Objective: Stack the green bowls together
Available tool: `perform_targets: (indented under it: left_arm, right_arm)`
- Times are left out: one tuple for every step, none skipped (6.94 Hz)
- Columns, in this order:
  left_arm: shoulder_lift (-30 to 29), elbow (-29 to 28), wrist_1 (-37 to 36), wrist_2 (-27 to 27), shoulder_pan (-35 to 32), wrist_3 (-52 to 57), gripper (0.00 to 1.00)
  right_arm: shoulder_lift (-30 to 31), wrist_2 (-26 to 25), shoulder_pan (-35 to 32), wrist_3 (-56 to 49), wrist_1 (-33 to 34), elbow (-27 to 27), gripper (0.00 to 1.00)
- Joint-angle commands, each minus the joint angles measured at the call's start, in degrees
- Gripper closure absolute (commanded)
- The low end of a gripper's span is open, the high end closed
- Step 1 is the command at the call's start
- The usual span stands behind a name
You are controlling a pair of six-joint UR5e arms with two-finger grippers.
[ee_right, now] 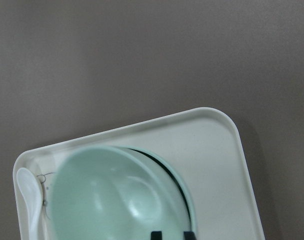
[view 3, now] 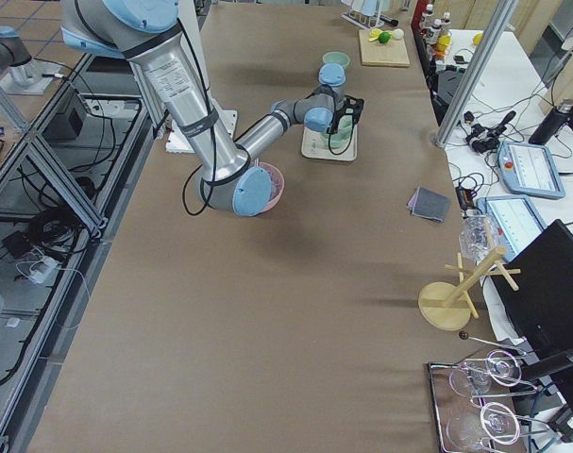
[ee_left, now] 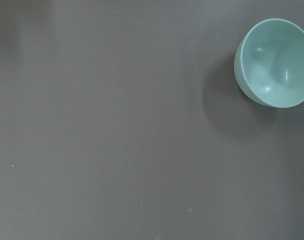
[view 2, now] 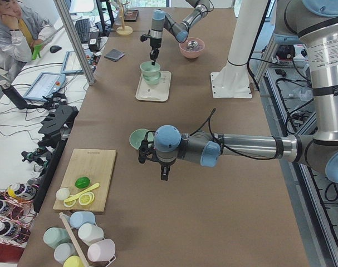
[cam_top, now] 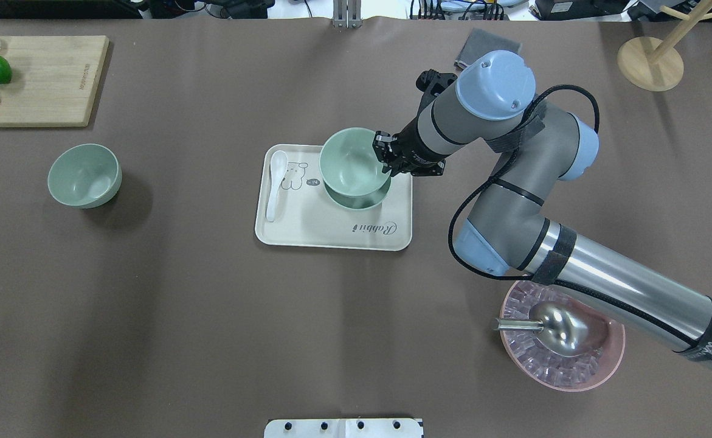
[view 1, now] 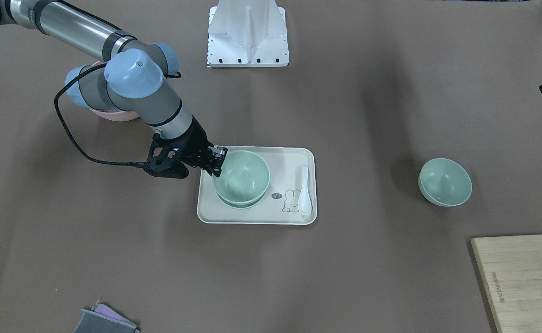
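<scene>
My right gripper (cam_top: 385, 163) is shut on the rim of one green bowl (cam_top: 351, 159) and holds it just above, and slightly off centre from, a second green bowl (cam_top: 360, 201) on the cream tray (cam_top: 307, 234). In the right wrist view two fingertips (ee_right: 156, 235) straddle the held bowl's rim (ee_right: 116, 195). The third green bowl (cam_top: 84, 175) stands alone on the table at the left, also in the left wrist view (ee_left: 274, 62). My left gripper (view 2: 164, 173) hangs above the table near that bowl; I cannot tell whether it is open or shut.
A white spoon (cam_top: 275, 182) lies on the tray's left side. A pink bowl with a metal scoop (cam_top: 574, 359) sits under my right arm. A cutting board (cam_top: 39, 79) with a lime is far left, a grey cloth (cam_top: 483, 45) and wooden stand (cam_top: 650, 61) far right.
</scene>
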State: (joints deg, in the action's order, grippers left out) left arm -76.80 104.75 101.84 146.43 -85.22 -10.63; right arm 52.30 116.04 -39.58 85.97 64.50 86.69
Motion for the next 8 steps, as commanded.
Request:
perform_targets:
  left_arm:
    - [-2.56, -0.33, -0.06, -0.09, 2.76, -5.01, 0.02]
    - [-5.53, -1.81, -0.06, -0.35, 4.96, -6.66, 0.02]
    - [-9.04, -1.39, 0.29, -7.32, 9.33, -15.47, 0.02]
    - [-12.03, -2.34, 2.81, -14.78, 16.16, -22.00, 0.02]
    - [-17.71, -6.01, 3.01, -18.16, 21.36, -29.81, 0.02]
    - [-21.43, -10.66, 3.97, -19.68, 25.68, -33.71, 0.03]
    - [-21.90, -13.49, 7.90, -19.86, 27.37, -34.53, 0.07]
    - [-21.90, -17.26, 12.03, -19.87, 27.48, -34.46, 0.12]
  right_arm:
    - [-0.27, 0.06, -0.66, -0.10, -0.42, -0.30, 0.00]
    - [0.25, 2.93, -3.11, 0.07, 0.18, 1.44, 0.00]
    - [3.30, 11.75, -8.53, -0.62, 0.27, 3.81, 0.00]
    - [8.03, 17.67, -14.41, -3.59, 0.19, 6.10, 0.00]
    - [13.12, 21.82, -19.25, -11.88, 0.19, 7.51, 0.00]
    - [16.57, 25.08, -23.04, -18.32, 0.19, 7.52, 0.00]
    - [17.73, 25.20, -24.04, -20.99, 0.19, 7.18, 0.00]
    - [17.92, 24.42, -23.88, -21.02, 0.19, 6.91, 0.00]
